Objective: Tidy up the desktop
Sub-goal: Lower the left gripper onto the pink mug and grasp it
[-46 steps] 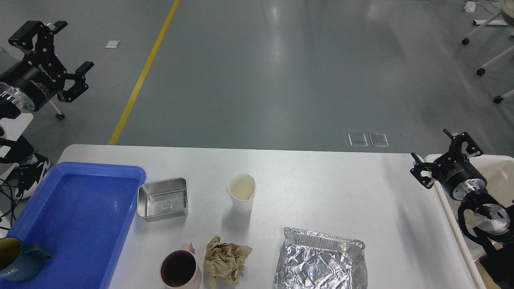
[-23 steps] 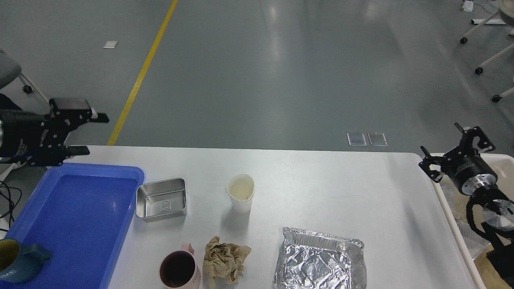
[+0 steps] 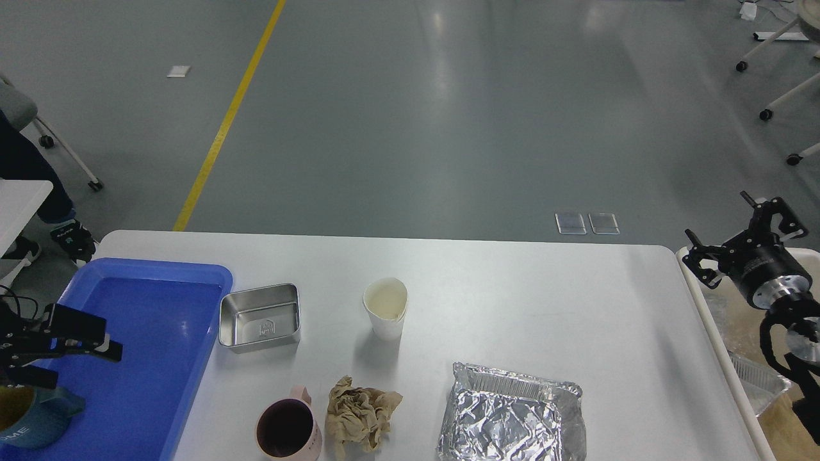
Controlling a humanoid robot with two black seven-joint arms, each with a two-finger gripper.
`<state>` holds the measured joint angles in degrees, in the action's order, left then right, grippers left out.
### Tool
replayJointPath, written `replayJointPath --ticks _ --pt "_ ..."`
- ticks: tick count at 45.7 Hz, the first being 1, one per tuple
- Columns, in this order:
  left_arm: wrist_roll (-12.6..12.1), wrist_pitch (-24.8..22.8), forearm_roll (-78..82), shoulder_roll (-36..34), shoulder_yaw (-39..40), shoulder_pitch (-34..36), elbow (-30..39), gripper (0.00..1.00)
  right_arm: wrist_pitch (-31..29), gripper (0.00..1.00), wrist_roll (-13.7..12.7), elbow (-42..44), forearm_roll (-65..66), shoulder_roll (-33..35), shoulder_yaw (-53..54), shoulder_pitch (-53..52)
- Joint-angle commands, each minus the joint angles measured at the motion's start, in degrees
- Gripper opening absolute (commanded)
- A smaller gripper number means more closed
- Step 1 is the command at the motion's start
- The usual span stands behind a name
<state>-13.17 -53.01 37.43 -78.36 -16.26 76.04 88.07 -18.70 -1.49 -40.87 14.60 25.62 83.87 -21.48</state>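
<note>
The white desktop (image 3: 544, 301) holds a steel tin (image 3: 259, 318), a white paper cup (image 3: 385, 307), a pink mug (image 3: 287, 430), a crumpled brown paper (image 3: 360, 415) and a foil tray (image 3: 510, 415). A blue tray (image 3: 154, 346) lies at its left with a dark blue mug (image 3: 25, 419) in its near corner. My left gripper (image 3: 73, 362) is open and empty, well above the tray, near the blue mug. My right gripper (image 3: 715, 216) is open and empty, raised past the table's right edge.
A cream bin (image 3: 711, 320) stands against the table's right side, with a foil container (image 3: 759, 379) inside it. Grey floor with a yellow line lies beyond the far edge. Chair legs and a person's shoe (image 3: 67, 237) are at the far left.
My left gripper has dropped from high at the far left to well above the blue tray near the blue mug. My right gripper has drifted right, off the table's edge.
</note>
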Motion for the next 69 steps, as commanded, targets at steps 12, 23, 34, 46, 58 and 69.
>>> replayJointPath --ticks 12,23,34,46,58,69 --pt "-3.45 -0.6 1.5 18.94 -0.09 -1.25 -4.48 1.0 -1.25 1.0 0.0 0.0 -0.1 2.94 0.94 0.83" --pt "-5.73 -1.99 1.41 33.09 -0.18 -0.01 -9.67 1.0 -2.13 1.0 0.0 0.09 -0.36 5.84 1.03 1.53" --pt "-9.94 -1.99 1.24 37.93 -0.26 -0.01 -9.76 1.0 -3.1 1.0 0.0 0.09 -0.72 6.54 1.12 2.32" --pt "-12.94 -1.99 1.5 40.39 -1.49 -0.98 -9.93 1.0 -3.1 1.0 0.0 0.09 -0.72 6.63 1.12 2.41" --pt "-13.2 -1.99 1.85 44.43 -3.17 -1.95 -10.81 1.0 -3.19 1.0 0.0 0.09 -0.72 6.54 1.03 2.41" --pt "-13.38 -1.99 1.76 49.45 -3.17 -2.3 -14.77 1.0 -3.19 1.0 0.0 0.26 -0.72 6.54 1.03 2.41"
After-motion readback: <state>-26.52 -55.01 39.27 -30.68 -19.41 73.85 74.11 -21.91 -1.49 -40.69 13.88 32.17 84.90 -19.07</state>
